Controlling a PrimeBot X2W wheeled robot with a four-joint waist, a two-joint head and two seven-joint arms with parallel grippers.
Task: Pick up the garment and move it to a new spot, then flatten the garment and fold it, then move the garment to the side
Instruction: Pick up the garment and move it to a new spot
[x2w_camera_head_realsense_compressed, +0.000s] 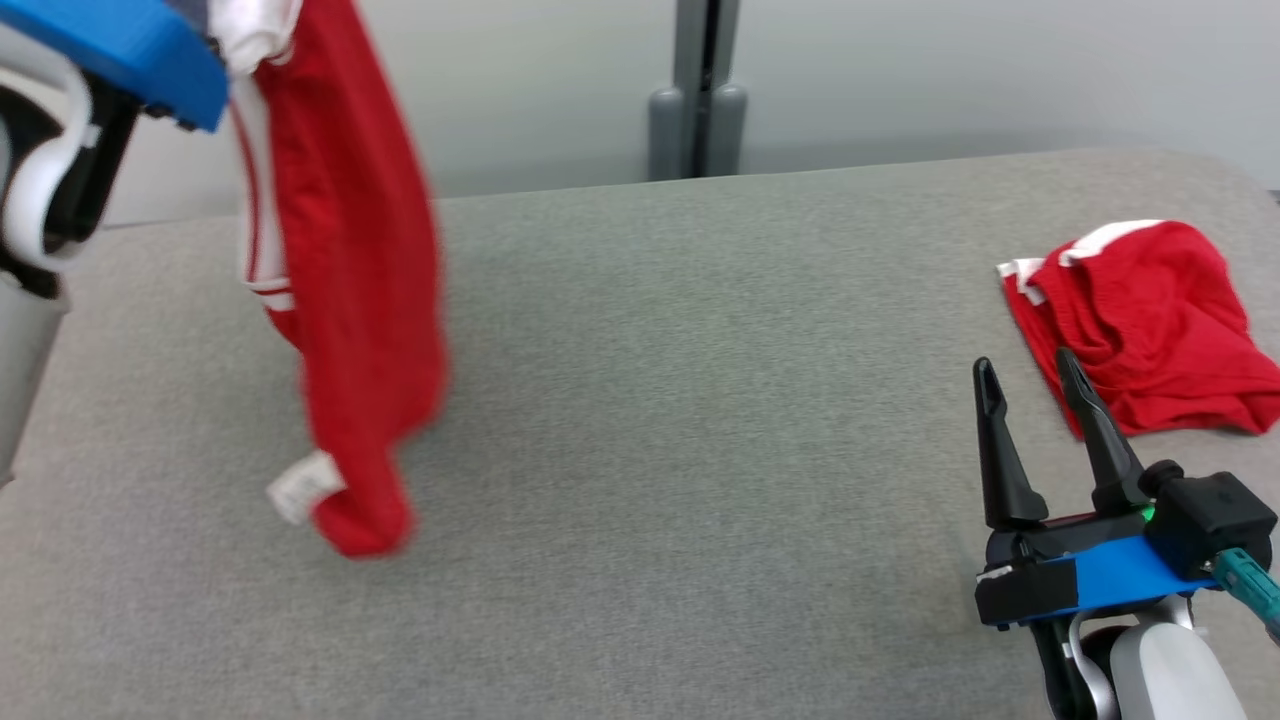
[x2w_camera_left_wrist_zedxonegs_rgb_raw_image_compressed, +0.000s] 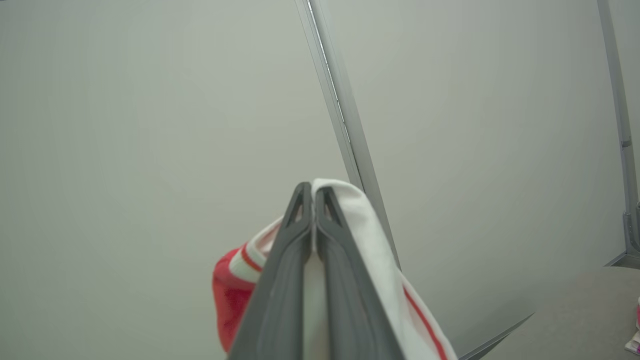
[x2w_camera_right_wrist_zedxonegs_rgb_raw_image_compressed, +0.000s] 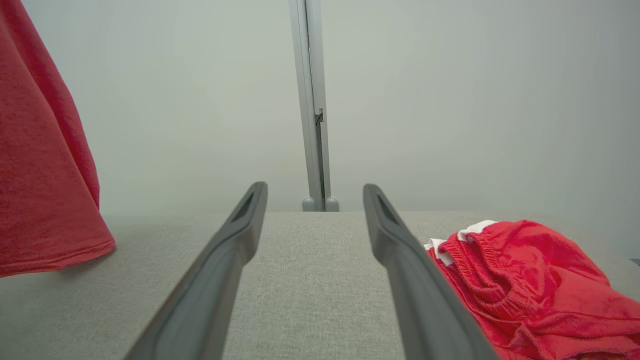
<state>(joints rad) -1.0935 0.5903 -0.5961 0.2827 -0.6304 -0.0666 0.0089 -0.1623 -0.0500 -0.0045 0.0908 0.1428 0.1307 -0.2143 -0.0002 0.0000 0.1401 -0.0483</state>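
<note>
Red garment hangs full length from my left pincer, at the far left over the grey padded table; jaws pinched tight on the white ribbed trim, cloth draped over one finger. Gripping at the trim edge makes sense; gravity pulls the body straight, so less of a ball to lay down. Lower hem and white care label sit low by the table surface at left; cannot tell if touching. Cloth is blurred in the head view; I read that as swinging. Left arm is raised high; its wrist camera faces the pale wall and a grey post, not the table.

Right pincer is spread wide and empty, low over the near right of the table, fingers pointing far; parked clear of the work, I judge, ready to catch a free corner.

Red shorts lie crumpled at the right, just beside that pincer's outer finger; gathered waistband shows in the right wrist view; well apart from the hanging garment.

Stage: pick-up done, relocation under way; flatten, fold and move aside not yet done. Next calls for lowering onto the open middle, hem first, dragging to spread. Risks: thin pinch slipping off the trim; cloth bunching on landing.
</note>
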